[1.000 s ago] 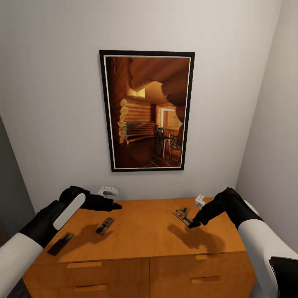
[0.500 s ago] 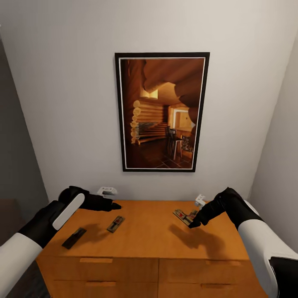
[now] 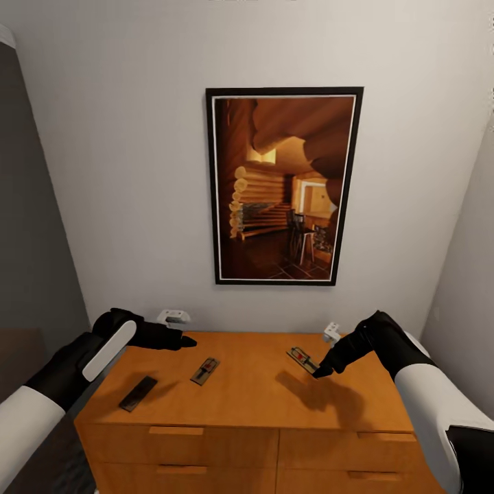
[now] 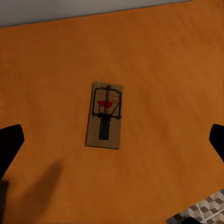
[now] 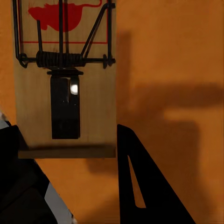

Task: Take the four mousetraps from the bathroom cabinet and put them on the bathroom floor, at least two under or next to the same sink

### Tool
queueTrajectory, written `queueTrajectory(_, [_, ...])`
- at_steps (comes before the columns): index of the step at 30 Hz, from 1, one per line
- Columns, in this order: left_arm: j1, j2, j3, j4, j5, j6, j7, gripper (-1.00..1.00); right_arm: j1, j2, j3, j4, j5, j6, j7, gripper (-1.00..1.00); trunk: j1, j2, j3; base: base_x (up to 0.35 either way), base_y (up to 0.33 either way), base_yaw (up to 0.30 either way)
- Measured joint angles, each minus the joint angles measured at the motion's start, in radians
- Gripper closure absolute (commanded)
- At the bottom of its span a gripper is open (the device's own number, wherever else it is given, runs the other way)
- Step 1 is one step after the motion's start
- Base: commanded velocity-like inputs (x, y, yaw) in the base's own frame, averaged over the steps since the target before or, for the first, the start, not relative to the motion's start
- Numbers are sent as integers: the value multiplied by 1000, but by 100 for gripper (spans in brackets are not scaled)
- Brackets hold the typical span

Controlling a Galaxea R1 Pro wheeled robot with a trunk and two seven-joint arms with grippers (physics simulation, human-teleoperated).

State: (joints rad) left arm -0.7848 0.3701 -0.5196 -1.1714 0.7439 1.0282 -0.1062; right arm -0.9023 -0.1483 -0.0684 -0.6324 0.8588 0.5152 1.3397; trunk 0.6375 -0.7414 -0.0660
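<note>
**Right gripper holding one mousetrap above the cabinet; three traps on the top**

The cabinet (image 3: pixel 247 394) is seen against the wall, below a framed picture (image 3: pixel 285 185). Three mousetraps are visible; a fourth, on the top, is hidden behind the right gripper. Two lie flat on the cabinet top towards its left end: a dark one (image 3: pixel 138 393) near the left edge and a second (image 3: pixel 205 371) further in, seen centred under the left wrist camera (image 4: pixel 105 115).

A third mousetrap (image 3: pixel 302 359) is pinched at its end by the right gripper (image 3: pixel 321 371), apparently raised above the top near the right rear (image 5: pixel 65 79).

The left gripper (image 3: pixel 180 339) is held level over the top's left rear, fingers spread (image 4: pixel 9 144).

For a clean pick, the left gripper is best lowered straight over the centred trap, closing across the board's narrow width.
</note>
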Motion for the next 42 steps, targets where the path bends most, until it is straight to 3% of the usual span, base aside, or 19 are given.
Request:
queueTrajectory(11, [-1,0,0,1,-1,0,0,-100,0,-1,-5,0,0,0,0,100,0,0,4,-66,208,-123])
queueTrajectory(23, [0,2,1,2,-3,0,2,-100,0,-1,-5,0,0,1,0,100,0,0,8,-176,21,-151])
queueTrajectory(42, [1,6,1,3,-4,-2,14,-100,0,0,-12,0,-1,1,0,100,1,0,8,-176,1,-13])
